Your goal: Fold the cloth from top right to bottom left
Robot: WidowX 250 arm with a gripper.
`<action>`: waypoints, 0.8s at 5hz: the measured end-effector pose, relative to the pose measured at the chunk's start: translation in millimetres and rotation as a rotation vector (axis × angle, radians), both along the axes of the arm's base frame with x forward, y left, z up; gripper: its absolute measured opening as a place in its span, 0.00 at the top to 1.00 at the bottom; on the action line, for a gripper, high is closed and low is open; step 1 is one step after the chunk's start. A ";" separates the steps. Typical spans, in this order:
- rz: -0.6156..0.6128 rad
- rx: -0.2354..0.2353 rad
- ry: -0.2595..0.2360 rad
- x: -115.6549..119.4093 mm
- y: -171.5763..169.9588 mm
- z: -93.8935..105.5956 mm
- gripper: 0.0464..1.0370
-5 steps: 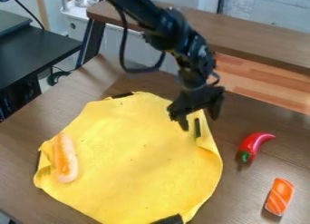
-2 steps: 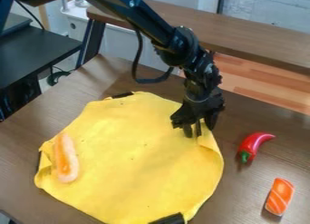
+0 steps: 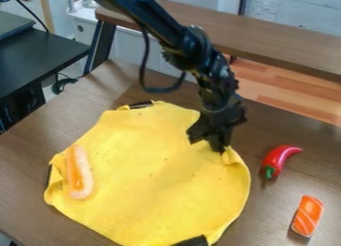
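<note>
Altogether, one yellow cloth point(image 3: 150, 175), three toy foods point(image 3: 278, 158).

The robot's arm is black and jointed, with a loose dark cable and a black tool point(image 3: 216, 144).

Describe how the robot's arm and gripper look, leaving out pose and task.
The jointed robot arm is black, built of chunky segments with bluish glints, and has a loose black cable. The black two-finger gripper looks angular and dark throughout.
</note>
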State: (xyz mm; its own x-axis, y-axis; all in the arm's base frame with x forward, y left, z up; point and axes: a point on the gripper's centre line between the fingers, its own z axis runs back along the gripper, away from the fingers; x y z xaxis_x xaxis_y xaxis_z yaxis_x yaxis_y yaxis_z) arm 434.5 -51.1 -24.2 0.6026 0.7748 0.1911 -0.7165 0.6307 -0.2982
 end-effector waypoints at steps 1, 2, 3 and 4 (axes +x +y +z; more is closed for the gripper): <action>0.008 -0.051 -0.020 -5.2 15.7 28.4 0.98; 0.016 -0.095 -0.018 -17.6 30.7 43.8 1.00; 0.017 -0.112 0.008 -38.0 55.5 46.0 1.00; -0.003 -0.119 0.041 -61.3 70.4 43.6 1.00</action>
State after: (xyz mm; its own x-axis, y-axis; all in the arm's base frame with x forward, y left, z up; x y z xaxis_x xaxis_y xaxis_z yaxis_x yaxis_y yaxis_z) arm 373.2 19.3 19.4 0.6106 0.7886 0.0729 -0.7276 0.5950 -0.3413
